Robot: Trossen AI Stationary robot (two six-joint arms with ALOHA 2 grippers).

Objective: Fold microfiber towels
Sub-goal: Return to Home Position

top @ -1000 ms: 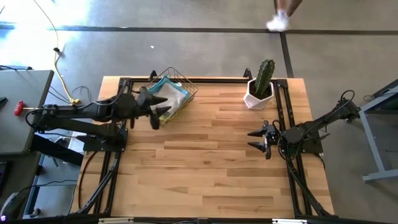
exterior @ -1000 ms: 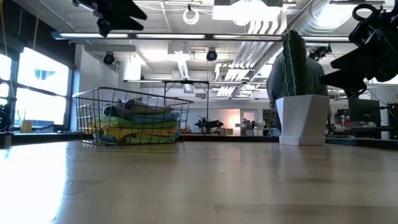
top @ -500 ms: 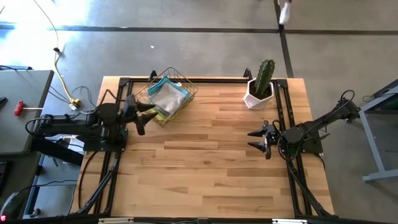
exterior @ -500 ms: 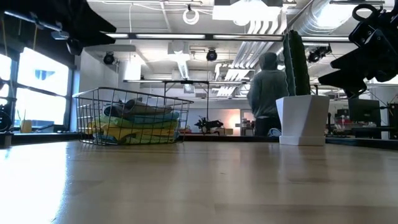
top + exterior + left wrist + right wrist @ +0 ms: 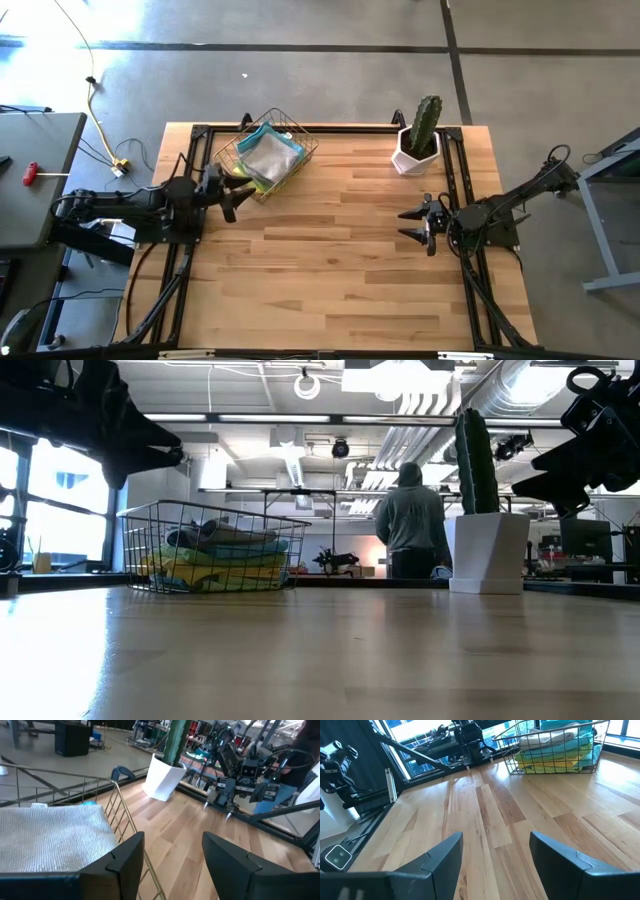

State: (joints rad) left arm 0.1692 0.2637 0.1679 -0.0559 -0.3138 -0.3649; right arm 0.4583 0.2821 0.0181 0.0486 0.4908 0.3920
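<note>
The job looks all but finished. The towels [image 5: 215, 563] lie folded in a stack inside the wire basket [image 5: 200, 510] at the far left of the table [image 5: 340, 260], a grey one uppermost over blue, green and yellow layers (I can't count every layer through the wire, so six is likely, not certain). No cloth lies loose on the boards. The left gripper [image 5: 172, 845] hovers just beside the basket, fingers spread and holding nothing. The right gripper [image 5: 496, 840] waits near the table's right edge, fingers likewise apart. What's left, I'd judge, is only for the left gripper to draw clear of the basket.
</note>
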